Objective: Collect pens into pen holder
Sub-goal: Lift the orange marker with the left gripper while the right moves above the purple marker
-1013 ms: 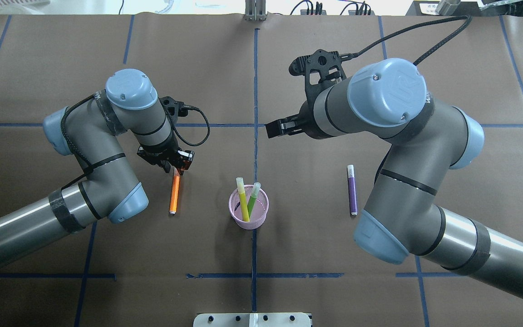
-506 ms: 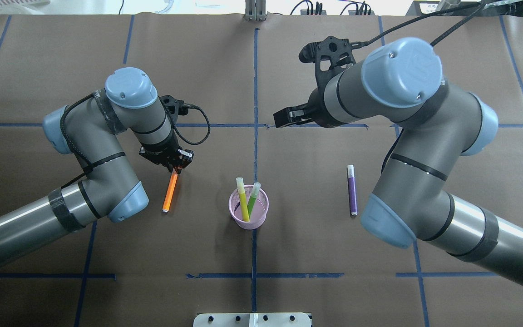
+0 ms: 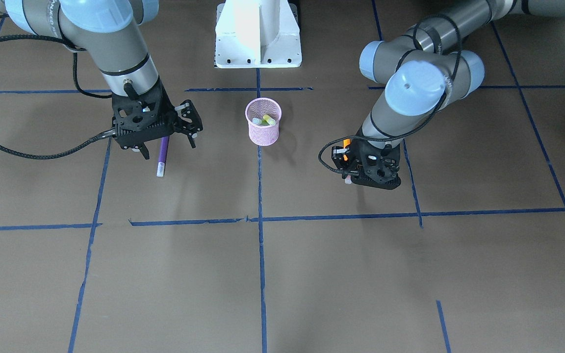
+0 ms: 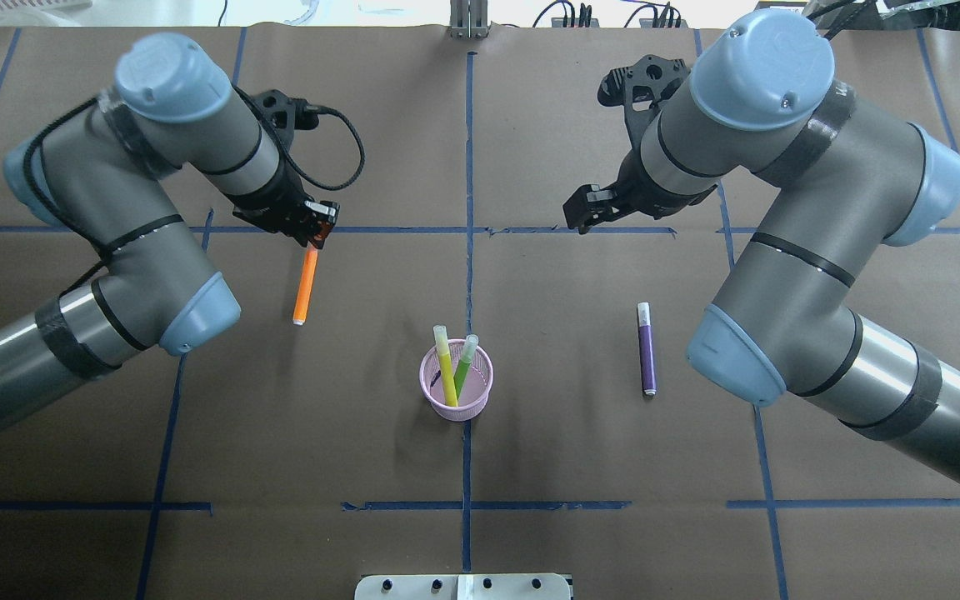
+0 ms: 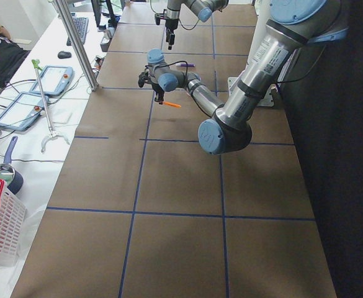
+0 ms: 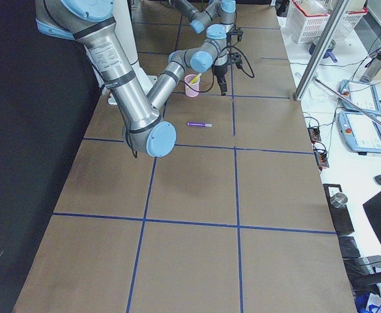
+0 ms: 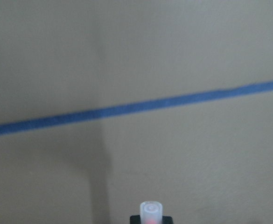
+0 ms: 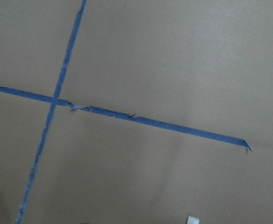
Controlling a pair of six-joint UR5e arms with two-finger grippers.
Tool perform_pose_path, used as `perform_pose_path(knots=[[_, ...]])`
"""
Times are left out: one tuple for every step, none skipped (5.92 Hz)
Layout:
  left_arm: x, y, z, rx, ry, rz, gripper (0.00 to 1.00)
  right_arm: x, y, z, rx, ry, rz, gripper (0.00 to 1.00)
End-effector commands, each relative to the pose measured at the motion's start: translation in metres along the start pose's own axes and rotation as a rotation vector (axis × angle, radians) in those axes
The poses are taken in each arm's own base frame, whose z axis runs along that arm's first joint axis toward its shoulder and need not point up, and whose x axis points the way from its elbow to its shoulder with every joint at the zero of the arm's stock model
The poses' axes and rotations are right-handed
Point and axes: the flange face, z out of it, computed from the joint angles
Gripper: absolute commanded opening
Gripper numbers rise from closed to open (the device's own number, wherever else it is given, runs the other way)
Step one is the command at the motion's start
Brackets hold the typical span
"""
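Lifted and carried outward now: slim orange pen [image 4: 306, 287], hanging aslant, pale cap end clamped in left gripper [image 4: 317, 237]; right gripper [image 4: 584, 212] spread apart.

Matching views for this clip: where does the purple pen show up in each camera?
Exterior front-facing: purple pen left of centre, left of the pen holder.
Overhead exterior: right of centre, right of the holder.
Exterior left: small, far up the table.
Exterior right: mid-table, nearer the camera than the holder.
Left wrist: not in it.
Right wrist: just its white cap tip, at the bottom edge, right of centre.
Shared landmark: the pink pen holder.
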Motion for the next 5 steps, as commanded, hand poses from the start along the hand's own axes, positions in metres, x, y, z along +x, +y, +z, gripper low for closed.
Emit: perform_pose_path(knots=[[0.027,0.0,-0.064,0.157,0.036,0.049,0.0,0.017,0.007,0.058,-0.118,0.062,0.035,1.0],[0.045,0.0,-0.088,0.222,0.054,0.068,0.0,0.023,0.013,0.075,-0.14,0.084,0.044,1.0],[0.054,0.004,-0.108,0.268,0.075,0.054,0.0,0.029,0.016,0.091,-0.167,0.105,0.061,1.0],[0.063,0.004,-0.123,0.35,0.132,0.013,0.0,0.037,0.02,0.111,-0.227,0.106,0.082,1.0],[0.069,0.004,-0.13,0.425,0.171,-0.017,0.0,0.041,0.022,0.129,-0.259,0.125,0.094,1.0]])
